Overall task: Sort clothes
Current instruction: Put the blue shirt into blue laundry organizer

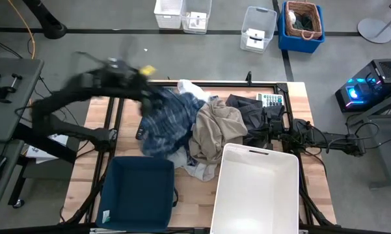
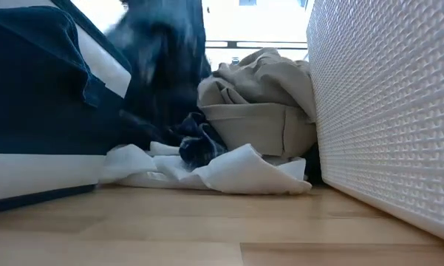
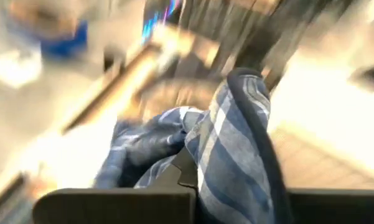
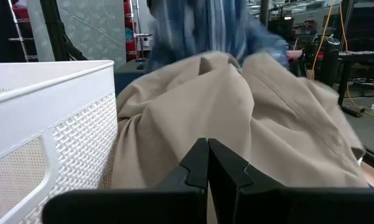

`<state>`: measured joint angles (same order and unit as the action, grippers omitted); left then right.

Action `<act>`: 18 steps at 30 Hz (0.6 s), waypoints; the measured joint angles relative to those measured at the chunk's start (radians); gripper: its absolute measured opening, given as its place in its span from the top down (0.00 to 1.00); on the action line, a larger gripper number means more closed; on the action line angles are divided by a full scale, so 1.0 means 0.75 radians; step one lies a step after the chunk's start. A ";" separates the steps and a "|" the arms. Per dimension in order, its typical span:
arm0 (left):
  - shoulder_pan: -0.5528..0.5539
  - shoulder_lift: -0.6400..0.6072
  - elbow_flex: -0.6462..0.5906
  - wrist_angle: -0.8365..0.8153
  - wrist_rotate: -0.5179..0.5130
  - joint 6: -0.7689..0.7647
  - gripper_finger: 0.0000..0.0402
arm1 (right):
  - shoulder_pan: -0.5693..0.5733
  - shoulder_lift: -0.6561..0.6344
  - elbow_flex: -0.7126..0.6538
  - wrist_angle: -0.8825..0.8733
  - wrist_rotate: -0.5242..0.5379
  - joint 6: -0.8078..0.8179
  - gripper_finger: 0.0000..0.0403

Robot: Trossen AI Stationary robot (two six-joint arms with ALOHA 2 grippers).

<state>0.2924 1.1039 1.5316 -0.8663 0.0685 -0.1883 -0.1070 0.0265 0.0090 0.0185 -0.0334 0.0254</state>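
Observation:
My left gripper is raised over the far left of the clothes pile, shut on the blue-and-white plaid shirt. The shirt hangs from it in the low view and shows high behind the pile in the right wrist view. The beige khaki piece lies heaped in the middle, on the white piece. The dark grey-black piece lies at the far right. My right gripper stays shut and level, right of the pile, facing the beige piece. My left gripper pinches a bunched fold of the plaid shirt between its two fingers; how many layers, I cannot tell. The shirt's held part is lifted and hangs below the gripper, while its lower part still lies on the pile.
A navy blue bin stands at the near left and a white plastic bin at the near right, close against the pile. A calculator-like device lies at the far right. Boxes and a basket stand on the floor beyond the table.

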 joint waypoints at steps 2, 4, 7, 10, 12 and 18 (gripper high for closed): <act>-0.060 -0.066 0.120 -0.001 -0.001 -0.003 0.98 | 0.000 0.000 0.000 0.000 0.000 0.000 1.00; -0.140 -0.112 0.234 0.001 0.000 -0.027 0.98 | 0.000 0.000 -0.001 0.000 0.000 0.000 1.00; -0.288 -0.150 0.373 -0.001 0.035 -0.083 0.98 | 0.000 0.000 0.000 0.000 0.000 0.000 1.00; -0.440 -0.164 0.441 -0.068 0.126 -0.261 0.98 | 0.000 0.000 0.000 0.000 0.000 0.000 1.00; -0.534 -0.155 0.427 -0.141 0.211 -0.428 0.98 | 0.000 0.000 0.000 -0.001 0.000 0.000 1.00; -0.859 -0.056 0.221 -0.240 0.488 -1.015 0.98 | 0.001 0.000 0.000 -0.001 0.000 0.000 1.00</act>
<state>-0.3516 1.0615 1.6977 -1.0463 0.4345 -0.9493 -0.1066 0.0266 0.0087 0.0181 -0.0334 0.0254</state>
